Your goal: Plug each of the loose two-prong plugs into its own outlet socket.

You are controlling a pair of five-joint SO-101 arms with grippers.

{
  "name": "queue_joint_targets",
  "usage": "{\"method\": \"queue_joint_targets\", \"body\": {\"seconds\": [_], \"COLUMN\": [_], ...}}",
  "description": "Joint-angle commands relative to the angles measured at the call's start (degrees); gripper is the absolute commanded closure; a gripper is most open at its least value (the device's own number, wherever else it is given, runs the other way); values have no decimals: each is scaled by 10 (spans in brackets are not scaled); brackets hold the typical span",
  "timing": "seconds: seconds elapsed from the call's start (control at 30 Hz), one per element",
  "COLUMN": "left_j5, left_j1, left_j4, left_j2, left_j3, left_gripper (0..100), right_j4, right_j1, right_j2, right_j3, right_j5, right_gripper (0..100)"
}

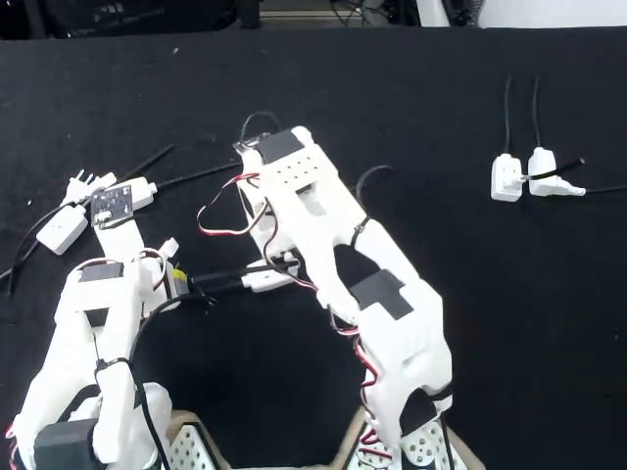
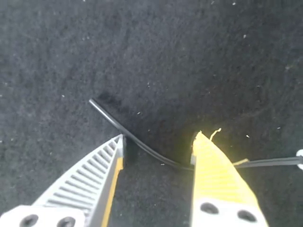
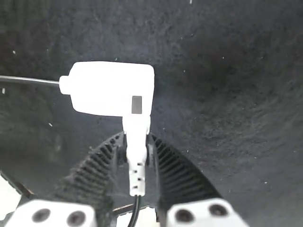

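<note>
**While the right gripper pinches a plug, the left gripper stands wide**

As the high view looks down, a black cloth covers the whole table, and dark clutter and cables line the far edge of the room. Two white arms rise from the near edge. They are the left arm and the right arm, which bends over a white piece whose black cable runs toward the left arm. At the far left lie one pronged plug and two white blocks. At the far right an inner unit and an outer unit sit side by side, and four cables run away from them.

In the left wrist view the jaws are spread wide, with one pale ribbed finger and one yellow finger. A single black cable lies on the cloth between them, and neither finger grips it.

In the right wrist view the black jaws are drawn in tight on the one white plug. Its nose meets a single socket block lying on the cloth. One thin cable leaves the block and another leaves the plug's tail.
</note>
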Motion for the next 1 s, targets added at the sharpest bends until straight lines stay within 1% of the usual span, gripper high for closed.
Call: {"method": "queue_joint_targets", "body": {"seconds": [0.0, 0.53, 0.73, 0.77, 0.9, 0.97], "left_j5": [0, 0, 0, 0, 0, 0], "left_j1": [-7, -7, -7, -7, -7, -7], "left_j4": [-1, -1, -1, -1, -1, -1], "left_j2": [-15, -15, -15, -15, -15, -15], "left_j3": [-7, -7, -7, -7, -7, -7], "left_gripper": [766, 766, 766, 766, 766, 766], "right_j4": [17, 20, 20, 20, 11, -28], "right_j1": [11, 11, 9, 9, 28, 49], "right_j2": [-3, -11, -107, -129, -201, -220], "right_j3": [-44, -16, 3, 15, 64, 98], "right_j5": [10, 11, 11, 15, 67, 91], "right_gripper": [988, 988, 988, 988, 988, 988]}}
